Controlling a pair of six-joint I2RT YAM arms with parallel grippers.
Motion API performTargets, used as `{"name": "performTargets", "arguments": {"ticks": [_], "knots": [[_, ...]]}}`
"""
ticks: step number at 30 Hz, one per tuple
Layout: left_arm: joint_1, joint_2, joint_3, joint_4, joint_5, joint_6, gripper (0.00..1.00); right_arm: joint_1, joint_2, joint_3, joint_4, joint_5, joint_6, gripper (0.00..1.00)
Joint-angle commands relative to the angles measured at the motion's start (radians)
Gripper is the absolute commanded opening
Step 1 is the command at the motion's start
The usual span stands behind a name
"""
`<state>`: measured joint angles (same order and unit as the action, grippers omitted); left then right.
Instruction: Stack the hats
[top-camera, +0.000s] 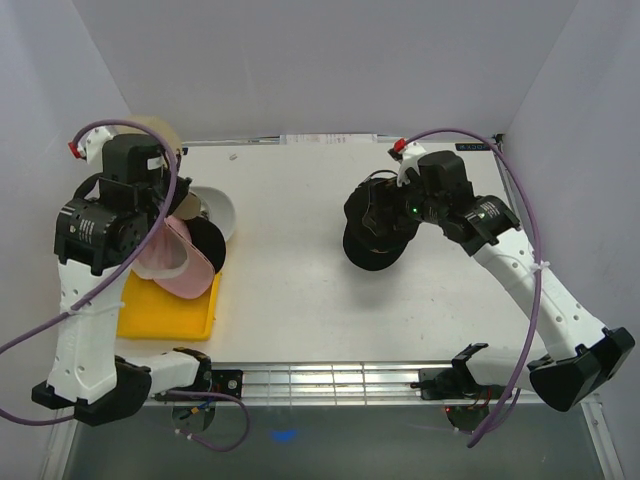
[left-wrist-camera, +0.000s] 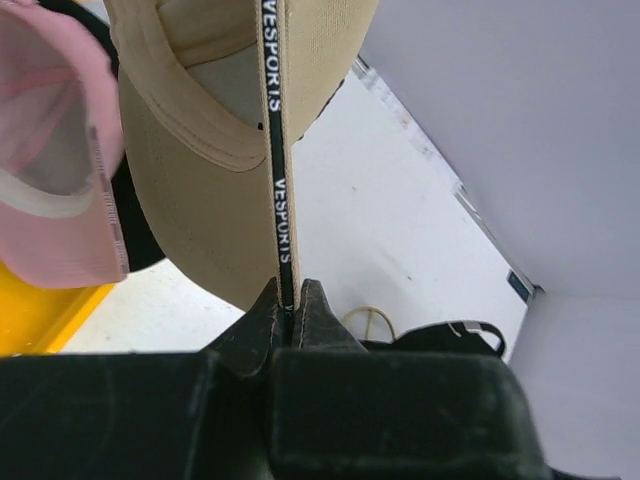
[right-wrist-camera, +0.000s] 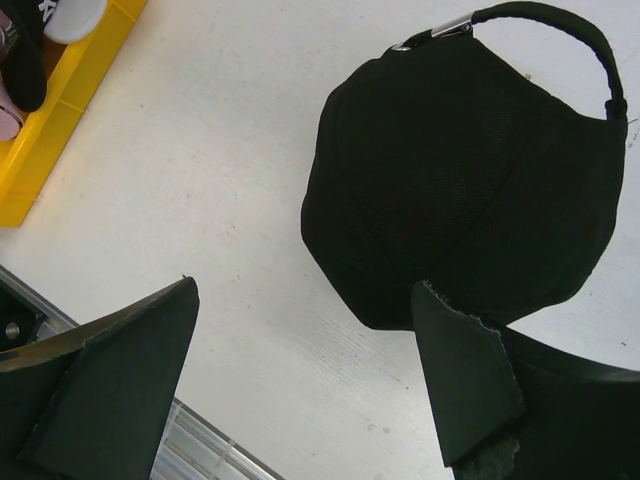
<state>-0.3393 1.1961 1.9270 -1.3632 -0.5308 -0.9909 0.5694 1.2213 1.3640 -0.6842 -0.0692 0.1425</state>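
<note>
My left gripper (left-wrist-camera: 290, 300) is shut on the inner edge band of the tan hat (left-wrist-camera: 200, 150) and holds it raised at the back left; the tan hat's crown shows behind the arm in the top view (top-camera: 158, 126). Below it a pink hat (top-camera: 170, 262), a black hat (top-camera: 208, 245) and a white hat (top-camera: 218, 207) lie together at the yellow tray (top-camera: 165, 318). My right gripper (right-wrist-camera: 300, 370) is open just above another black hat (right-wrist-camera: 460, 190), which lies on the table (top-camera: 372, 255). One of its fingers (right-wrist-camera: 462, 385) overlaps this hat's near edge.
The yellow tray also shows in the right wrist view (right-wrist-camera: 60, 110). White walls close in the table on three sides. A metal rail (top-camera: 320, 380) runs along the near edge.
</note>
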Motion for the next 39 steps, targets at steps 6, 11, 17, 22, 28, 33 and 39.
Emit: {"name": "performTargets", "arguments": {"ticks": [6, 11, 17, 22, 28, 33, 39], "knots": [[0.005, 0.149, 0.089, 0.348, 0.457, 0.104, 0.0, -0.084, 0.02, 0.196, -0.067, -0.026, 0.025, 0.93], [0.005, 0.181, -0.015, 0.677, 0.802, 0.026, 0.0, -0.284, 0.046, 0.262, -0.068, -0.335, 0.121, 0.93], [-0.039, 0.197, -0.219, 1.231, 1.035, -0.179, 0.0, -0.472, 0.061, 0.308, 0.003, -0.613, 0.306, 0.92], [-0.13, 0.184, -0.492, 1.734, 1.045, -0.376, 0.0, -0.552, 0.015, 0.183, 0.245, -0.783, 0.56, 0.91], [-0.244, 0.23, -0.699, 2.142, 0.986, -0.503, 0.0, -0.557, -0.081, 0.011, 0.429, -0.781, 0.739, 0.91], [-0.268, 0.218, -0.812, 2.338, 0.947, -0.551, 0.0, -0.557, -0.138, -0.101, 0.48, -0.751, 0.781, 0.91], [-0.297, 0.224, -0.919, 2.478, 0.904, -0.597, 0.0, -0.557, -0.203, -0.223, 0.566, -0.735, 0.884, 0.9]]}}
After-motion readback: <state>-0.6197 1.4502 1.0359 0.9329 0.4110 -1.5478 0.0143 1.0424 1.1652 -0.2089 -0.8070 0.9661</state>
